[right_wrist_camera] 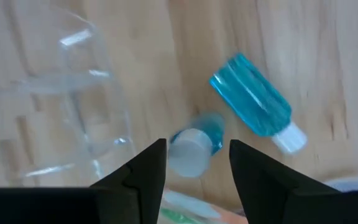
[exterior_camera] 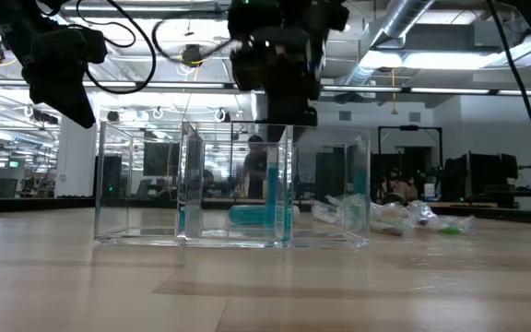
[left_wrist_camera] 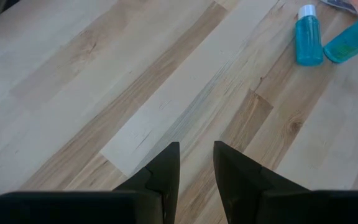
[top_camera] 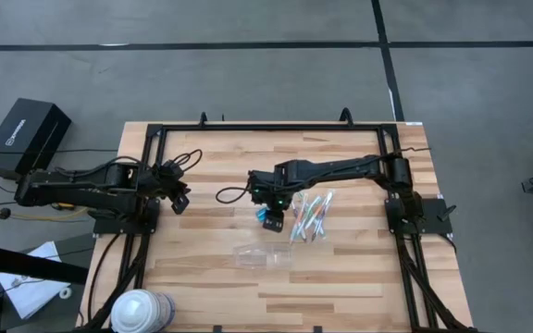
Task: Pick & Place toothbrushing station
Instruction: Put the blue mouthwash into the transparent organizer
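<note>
While half hidden, blue tube (right_wrist_camera: 199, 144).

The tabletop (top_camera: 340, 277) was pale wood in butcher-block strips, smooth with a soft satin sheen and visible grain. Its frame (top_camera: 266, 127) looked like matt black metal. The clear box (exterior_camera: 233, 184) at the tabletop's 6 o'clock was glossy see-through plastic, catching reflections. Two blue bottles (right_wrist_camera: 253, 102) were translucent glossy plastic with opaque white caps (right_wrist_camera: 188, 152). The toothbrushes (top_camera: 311, 215) lay in shiny, crinkled clear wrap. Both tools, left (left_wrist_camera: 196, 163) and right (right_wrist_camera: 197, 160), had matt black plastic-looking fingers.
</note>
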Motion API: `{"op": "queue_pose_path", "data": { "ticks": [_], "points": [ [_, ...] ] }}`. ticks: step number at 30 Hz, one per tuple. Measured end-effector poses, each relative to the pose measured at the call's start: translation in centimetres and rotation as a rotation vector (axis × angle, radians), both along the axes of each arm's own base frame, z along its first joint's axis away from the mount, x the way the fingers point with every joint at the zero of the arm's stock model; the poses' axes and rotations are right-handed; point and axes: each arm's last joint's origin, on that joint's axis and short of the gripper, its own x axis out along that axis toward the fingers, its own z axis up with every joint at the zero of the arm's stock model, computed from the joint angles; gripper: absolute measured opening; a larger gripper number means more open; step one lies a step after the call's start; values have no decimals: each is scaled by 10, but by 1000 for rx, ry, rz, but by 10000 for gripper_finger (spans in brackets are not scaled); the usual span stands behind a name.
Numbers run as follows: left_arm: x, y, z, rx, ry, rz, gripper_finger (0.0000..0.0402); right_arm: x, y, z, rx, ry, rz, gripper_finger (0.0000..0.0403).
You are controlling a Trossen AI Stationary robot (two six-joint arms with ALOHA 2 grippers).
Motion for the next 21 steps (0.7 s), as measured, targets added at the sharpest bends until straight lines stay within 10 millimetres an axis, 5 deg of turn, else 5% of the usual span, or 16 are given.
{"op": "queue_pose_path", "data": {
  "ticks": [11,21],
  "points": [
    [0,0,0,1,0,1,92,-4,3,-13,8,22,8,170],
    [0,0,0,-7,-6,14,92,-3,-2,-13,6,14,1,133]
  ]
}}
